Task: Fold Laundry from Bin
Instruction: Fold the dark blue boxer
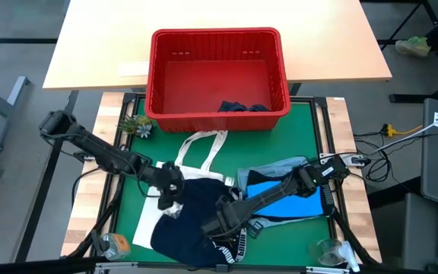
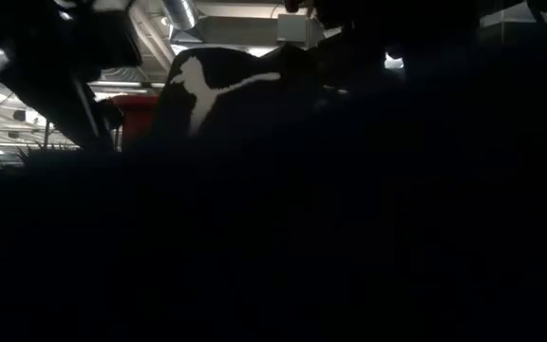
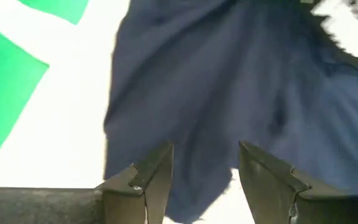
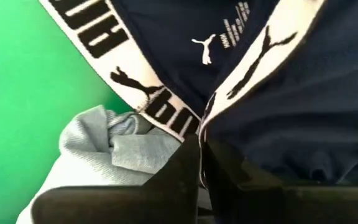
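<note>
The dark navy garment [image 1: 192,217] lies crumpled on the near middle of the green mat [image 1: 310,122], partly over a white tote bag [image 1: 204,152]. Its black-and-white waistband [image 4: 135,93] shows in the right wrist view. My right gripper [image 1: 223,222] is shut on it. My left gripper [image 1: 169,189] stands open above the garment's left edge [image 3: 166,93], with nothing between its fingers [image 3: 157,174]. A bright blue garment [image 1: 291,204] and a light blue denim one [image 1: 276,167] lie under my right arm. The red bin [image 1: 217,76] at the far side holds one dark garment [image 1: 242,107]. My right gripper pinches the navy garment's waistband [image 4: 209,118] between its two shut fingers [image 4: 185,168], coming from above and pointing down. The cloth runs away from the fingers, bunched and slack, and rests on the other garments and the mat.
A grey garment [image 4: 104,146] lies beside the waistband. A small plant [image 1: 139,125] stands left of the bin, a jar [image 1: 116,243] at the near left, a clear glass [image 1: 329,251] at the near right. In the low view the navy cloth [image 2: 216,85] blocks most of the scene.
</note>
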You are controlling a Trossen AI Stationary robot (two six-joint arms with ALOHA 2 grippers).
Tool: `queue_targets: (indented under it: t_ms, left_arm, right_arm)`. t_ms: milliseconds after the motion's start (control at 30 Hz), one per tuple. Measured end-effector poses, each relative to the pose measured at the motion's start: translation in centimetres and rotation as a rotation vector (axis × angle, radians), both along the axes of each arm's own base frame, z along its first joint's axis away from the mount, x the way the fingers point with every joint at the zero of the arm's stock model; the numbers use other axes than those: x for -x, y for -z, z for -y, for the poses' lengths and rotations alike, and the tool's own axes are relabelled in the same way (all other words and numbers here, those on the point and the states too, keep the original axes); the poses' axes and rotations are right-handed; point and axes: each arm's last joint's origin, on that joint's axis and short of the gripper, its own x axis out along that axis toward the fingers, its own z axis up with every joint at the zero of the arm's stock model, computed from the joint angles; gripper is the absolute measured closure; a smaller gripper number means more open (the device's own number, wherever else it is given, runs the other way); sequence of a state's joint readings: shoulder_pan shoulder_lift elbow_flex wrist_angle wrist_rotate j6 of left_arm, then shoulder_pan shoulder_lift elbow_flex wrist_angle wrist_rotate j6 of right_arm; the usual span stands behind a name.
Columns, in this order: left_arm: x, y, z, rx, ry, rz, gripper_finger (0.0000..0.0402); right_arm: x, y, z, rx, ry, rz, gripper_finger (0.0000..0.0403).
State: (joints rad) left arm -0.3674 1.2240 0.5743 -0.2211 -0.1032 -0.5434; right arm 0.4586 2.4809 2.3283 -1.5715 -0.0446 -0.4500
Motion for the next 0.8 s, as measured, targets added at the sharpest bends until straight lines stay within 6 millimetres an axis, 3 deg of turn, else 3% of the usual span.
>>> queue_targets:
  t_ms: [367,600,800]
  left_arm:
    - [-0.5,0.7,-4.5,0.007,-0.149,-0.081,0.0231]
    - [0.4,2.3,-5.1,0.043,-0.145,-0.137,0.0231]
    - [0.8,3.4,-5.2,0.052,-0.144,-0.087,0.0231]
  right_arm:
    - [0.0,0.0,0.0,0.000,0.004,0.001,0.0377]
    - [0.0,0.1,0.0,0.001,0.004,0.000,0.0377]
    - [0.0,0.1,0.0,0.000,0.004,0.001,0.0377]
